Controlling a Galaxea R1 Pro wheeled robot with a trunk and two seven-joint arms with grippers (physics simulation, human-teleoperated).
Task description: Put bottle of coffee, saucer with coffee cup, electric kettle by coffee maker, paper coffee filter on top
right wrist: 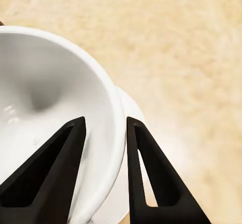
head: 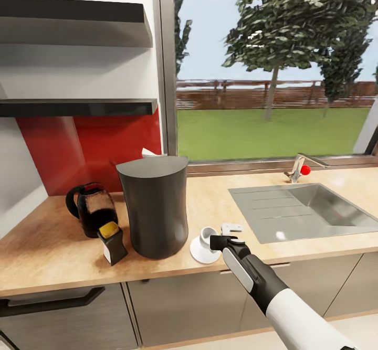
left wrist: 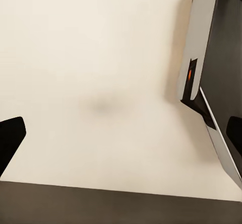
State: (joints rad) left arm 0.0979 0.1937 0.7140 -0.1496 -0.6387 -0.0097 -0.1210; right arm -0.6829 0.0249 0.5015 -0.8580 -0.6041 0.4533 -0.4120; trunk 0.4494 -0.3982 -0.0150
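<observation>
On the light wood kitchen countertop (head: 52,255) the white coffee cup (head: 206,233) is held just above the white saucer (head: 199,255), to the right of a tall dark grey appliance (head: 155,208). My right gripper (head: 212,241) is shut on the coffee cup (right wrist: 50,93), one finger inside the rim and one outside, over the saucer (right wrist: 132,108). The bottle of coffee (head: 112,242), dark with a yellow cap, stands left of the tall appliance, in front of a glass carafe with a black handle (head: 92,213). My left gripper (left wrist: 121,136) is open over a pale surface.
The steel sink (head: 315,208) and its faucet (head: 299,169) lie at the counter's right. Two dark grey wall shelves (head: 79,107) hang above the red backsplash. A white corner (head: 152,153) pokes out behind the tall appliance. Grey cabinet fronts run below the counter edge.
</observation>
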